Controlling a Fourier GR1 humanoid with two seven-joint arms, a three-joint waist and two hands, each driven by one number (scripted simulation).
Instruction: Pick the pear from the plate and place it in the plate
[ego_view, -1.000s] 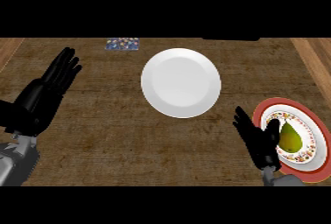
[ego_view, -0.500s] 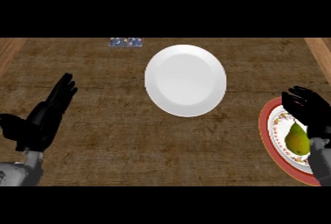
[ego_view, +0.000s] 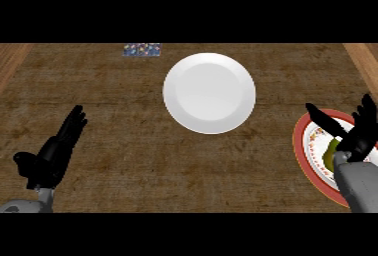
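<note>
A plain white plate (ego_view: 210, 92) lies at the counter's middle back. At the right edge sits a red-rimmed patterned plate (ego_view: 308, 152). On it lies the yellow-green pear (ego_view: 330, 152), mostly hidden behind my right hand (ego_view: 356, 137). That hand is over the plate, open, thumb spread to the left and fingers pointing up. My left hand (ego_view: 53, 155) rests open at the lower left, fingers straight, far from both plates.
A small patch with colourful dots (ego_view: 142, 49) lies at the back left. Wooden strips (ego_view: 13, 60) border the brown counter top on the left and right.
My right hand has moved right over the red-rimmed plate and now covers most of the pear. My left hand has dropped lower at the left.
</note>
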